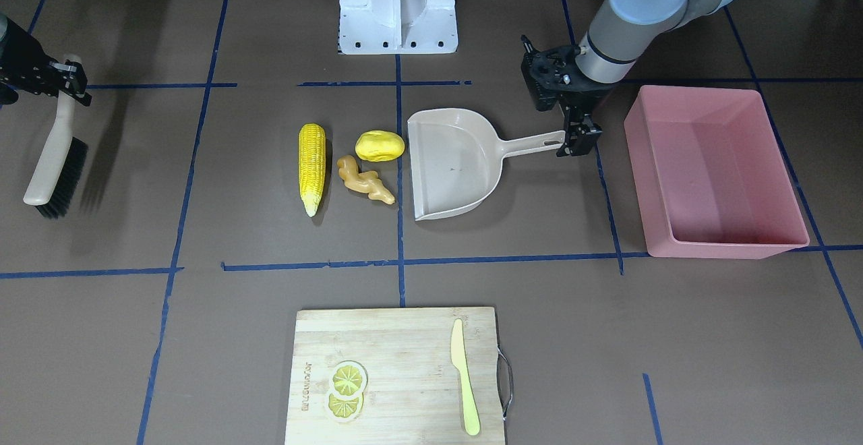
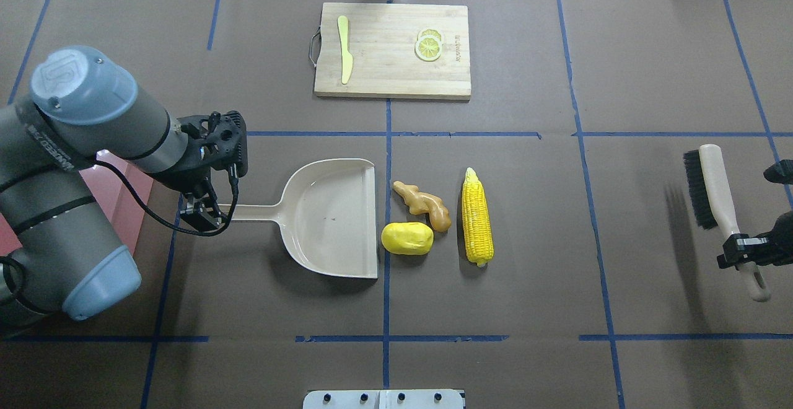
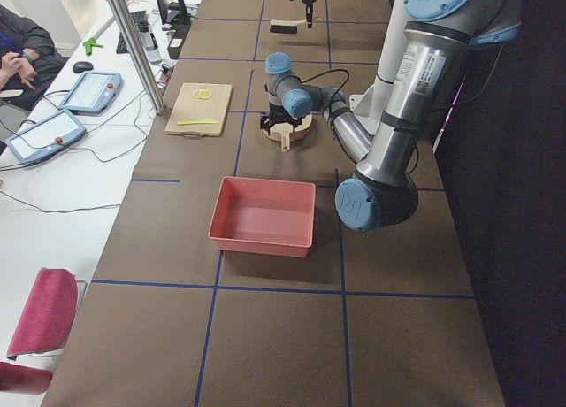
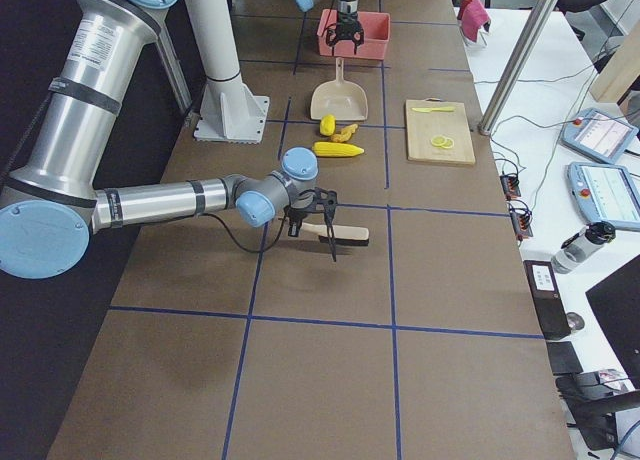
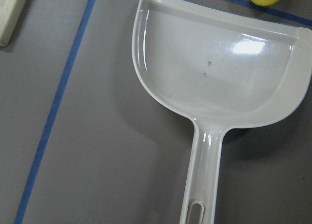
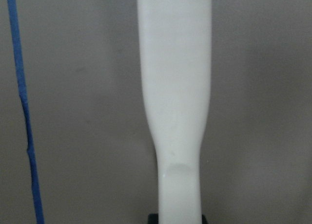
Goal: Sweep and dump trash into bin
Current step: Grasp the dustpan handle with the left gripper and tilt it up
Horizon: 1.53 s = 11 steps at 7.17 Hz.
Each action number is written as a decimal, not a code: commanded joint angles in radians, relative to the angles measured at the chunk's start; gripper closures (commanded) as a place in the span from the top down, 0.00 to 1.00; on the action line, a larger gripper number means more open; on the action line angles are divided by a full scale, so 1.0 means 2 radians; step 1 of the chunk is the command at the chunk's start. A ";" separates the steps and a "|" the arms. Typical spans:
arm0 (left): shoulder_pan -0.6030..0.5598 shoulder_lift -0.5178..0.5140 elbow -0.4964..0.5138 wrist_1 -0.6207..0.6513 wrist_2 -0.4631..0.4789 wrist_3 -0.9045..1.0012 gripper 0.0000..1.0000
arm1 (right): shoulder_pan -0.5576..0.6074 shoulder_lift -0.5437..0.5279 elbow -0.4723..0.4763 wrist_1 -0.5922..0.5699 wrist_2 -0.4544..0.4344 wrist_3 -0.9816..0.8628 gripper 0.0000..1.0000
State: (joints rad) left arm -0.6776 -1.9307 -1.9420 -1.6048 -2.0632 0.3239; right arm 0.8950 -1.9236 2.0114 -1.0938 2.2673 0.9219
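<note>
The corn cob [image 1: 312, 167], the yellow potato-like lump [image 1: 379, 145] and the tan ginger root [image 1: 364, 179] lie on the table just off the open mouth of the beige dustpan [image 1: 452, 162]. The dustpan lies flat. My left gripper [image 1: 576, 138] is open above the end of its handle. The pink bin [image 1: 725, 243] stands beyond that gripper; in the overhead view it [image 2: 124, 211] is mostly hidden by my left arm. My right gripper [image 1: 71, 81] is shut on the handle of a brush [image 1: 54, 155], held above the table far from the trash.
A wooden cutting board [image 1: 398, 337] with a yellow-green knife [image 1: 465, 377] and lemon slices [image 1: 347, 388] lies at the table's far side from the robot. The white robot base [image 1: 398, 7] stands behind the dustpan. Blue tape lines mark the brown table.
</note>
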 commanded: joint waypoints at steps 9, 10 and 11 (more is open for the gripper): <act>0.049 -0.046 0.074 0.004 0.072 0.004 0.64 | 0.000 0.015 0.009 -0.014 0.000 0.001 0.00; 0.048 -0.044 0.077 0.004 0.072 0.004 0.55 | 0.000 0.015 0.009 -0.014 0.000 0.002 0.00; 0.049 -0.043 0.078 0.005 0.071 0.004 0.39 | 0.000 0.017 0.010 -0.016 0.001 0.005 0.00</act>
State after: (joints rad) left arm -0.5809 -2.0196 -1.7897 -1.5975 -1.9201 0.3330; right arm 0.8958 -1.8920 2.0299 -1.1224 2.2675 0.9263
